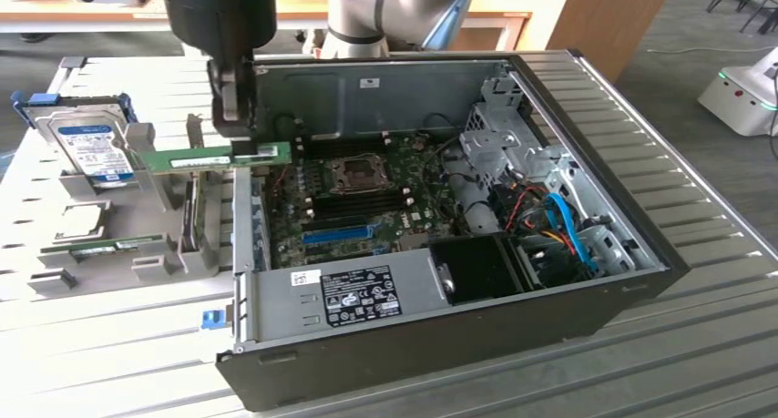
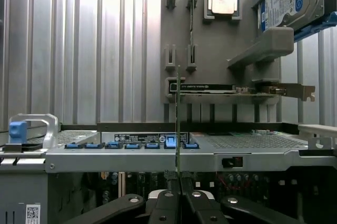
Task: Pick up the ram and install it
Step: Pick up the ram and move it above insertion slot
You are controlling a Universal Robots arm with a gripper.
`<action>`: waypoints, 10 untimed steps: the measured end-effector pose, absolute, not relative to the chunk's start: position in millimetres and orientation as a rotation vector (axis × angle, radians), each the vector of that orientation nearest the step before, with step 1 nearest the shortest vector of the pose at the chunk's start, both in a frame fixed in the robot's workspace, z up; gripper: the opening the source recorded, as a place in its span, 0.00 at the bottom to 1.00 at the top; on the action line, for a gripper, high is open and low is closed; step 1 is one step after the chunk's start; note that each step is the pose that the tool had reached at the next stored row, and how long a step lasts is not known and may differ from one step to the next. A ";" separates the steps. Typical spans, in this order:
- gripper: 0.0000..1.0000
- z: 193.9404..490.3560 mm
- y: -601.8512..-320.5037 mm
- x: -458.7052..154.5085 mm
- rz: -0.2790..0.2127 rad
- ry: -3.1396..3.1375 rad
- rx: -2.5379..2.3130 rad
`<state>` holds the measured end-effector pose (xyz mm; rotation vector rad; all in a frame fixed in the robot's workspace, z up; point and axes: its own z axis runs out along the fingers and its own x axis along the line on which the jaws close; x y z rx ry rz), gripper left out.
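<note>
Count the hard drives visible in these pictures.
1. The hard drive, silver with a blue label, stands in the grey holder at the exterior view's left, outside the computer case. Others may be hidden inside the case's drive bays.

The arm (image 1: 364, 13) enters at the top middle of the exterior view, its grey joints visible there. Toward the upper left of the frame the black wrist housing (image 1: 219, 17) hangs straight down and ends in the end effector (image 1: 239, 127), which points downward. In the wrist view its two fingers (image 2: 167, 199) press close together, pinching the thin edge of the ram (image 1: 209, 160) between them, with linkage bars (image 2: 116, 208) spread to either side.
</note>
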<state>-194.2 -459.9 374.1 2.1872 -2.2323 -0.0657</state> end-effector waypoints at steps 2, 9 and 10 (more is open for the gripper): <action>0.12 374.1 -459.9 -189.7 -0.066 -2.232 2.187; 0.12 374.1 -459.9 -172.1 -0.066 -2.231 2.189; 0.12 374.1 -459.9 -169.5 -0.066 -2.231 2.189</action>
